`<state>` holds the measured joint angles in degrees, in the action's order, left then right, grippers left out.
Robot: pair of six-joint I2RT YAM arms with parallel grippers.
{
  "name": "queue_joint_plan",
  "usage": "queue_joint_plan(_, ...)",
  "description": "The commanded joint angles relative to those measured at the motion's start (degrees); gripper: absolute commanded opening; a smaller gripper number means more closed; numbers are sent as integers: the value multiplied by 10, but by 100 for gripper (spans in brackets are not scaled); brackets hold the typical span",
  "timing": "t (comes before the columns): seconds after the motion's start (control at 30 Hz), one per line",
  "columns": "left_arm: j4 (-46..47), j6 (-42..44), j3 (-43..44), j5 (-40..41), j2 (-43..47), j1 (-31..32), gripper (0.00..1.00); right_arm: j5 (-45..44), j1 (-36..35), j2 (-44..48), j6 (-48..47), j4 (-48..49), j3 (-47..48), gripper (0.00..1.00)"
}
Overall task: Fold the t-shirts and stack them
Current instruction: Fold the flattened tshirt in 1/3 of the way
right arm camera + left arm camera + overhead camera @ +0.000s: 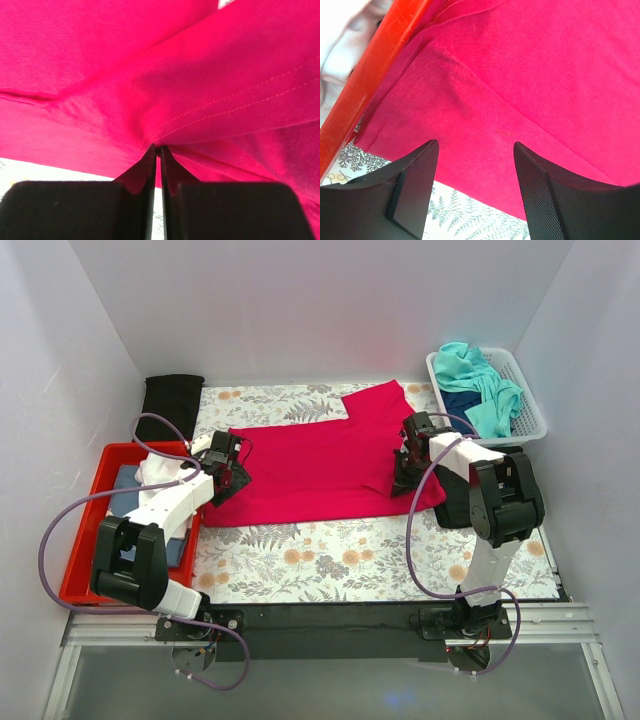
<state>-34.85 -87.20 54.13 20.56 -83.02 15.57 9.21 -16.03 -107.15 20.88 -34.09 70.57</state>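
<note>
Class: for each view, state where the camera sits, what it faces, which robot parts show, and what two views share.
Top external: above, behind the arms, looking down on the table cover; both arms show.
Left wrist: on the left arm, facing the red t-shirt and red tray; open left gripper shows.
Right wrist: on the right arm, facing the shirt; right gripper shut on it.
Shared: that shirt, in all three.

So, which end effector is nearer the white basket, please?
Right. The right end effector, shut on the crimson t-shirt, sits just left of the white basket. The left end effector hangs open at the shirt's opposite end, by the red tray.
</note>
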Motion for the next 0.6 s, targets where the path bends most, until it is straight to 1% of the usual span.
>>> queue_joint_plan(0.0, -7, 5, 4, 16, 18, 2, 60, -5, -9, 5, 2, -1, 29, 9)
queue_joint_plan(0.1, -8, 5, 1, 17, 19, 2, 60, -10, -12, 12, 1, -6, 36, 8)
queue_joint_plan(0.2, -6, 5, -2, 17, 19, 2, 60, -11, -13, 19, 4, -11, 44, 1)
queue_joint_plan(0.37, -6, 5, 0, 16, 19, 2, 60, -8, -16, 19, 2, -15, 75, 1)
queue_joint_plan(0.4, -6, 5, 1, 17, 19, 2, 60, -9, -16, 15, 1, -16, 93, 1)
queue_joint_plan(0.5, -6, 10, 5, 18, 17, 2, 60, -5, -17, -8, -4, -19, 127, 1)
queue_joint_plan(0.57, -7, 12, 8, 19, 16, 2, 60, 0, -19, -37, -11, -20, 166, 1)
